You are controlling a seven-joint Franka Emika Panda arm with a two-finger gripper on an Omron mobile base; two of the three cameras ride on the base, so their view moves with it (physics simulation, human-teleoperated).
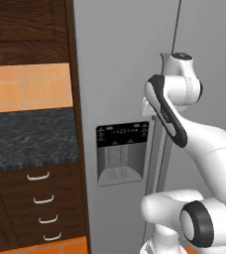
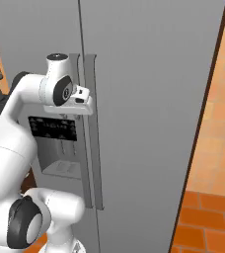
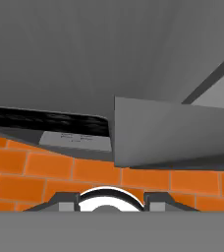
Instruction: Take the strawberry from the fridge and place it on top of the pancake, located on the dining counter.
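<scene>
The light-grey fridge (image 1: 125,59) (image 2: 149,99) stands in front of me with both doors shut. Its long vertical handles (image 2: 93,143) (image 1: 157,158) run down the middle, beside the black-panelled water dispenser (image 1: 121,154) (image 2: 55,141). My gripper (image 2: 84,100) sits at handle height against the handles. In the hand view the gripper (image 3: 112,201) shows its fingertips (image 3: 67,199) apart with nothing between them, and a grey handle slab (image 3: 173,133) lies ahead. The strawberry, the pancake and the dining counter are out of view.
Left of the fridge a black-topped wall counter (image 1: 30,139) sits over dark wood drawers (image 1: 40,198). Orange tiles back it. An orange wall and brick floor (image 2: 208,217) lie to the fridge's right.
</scene>
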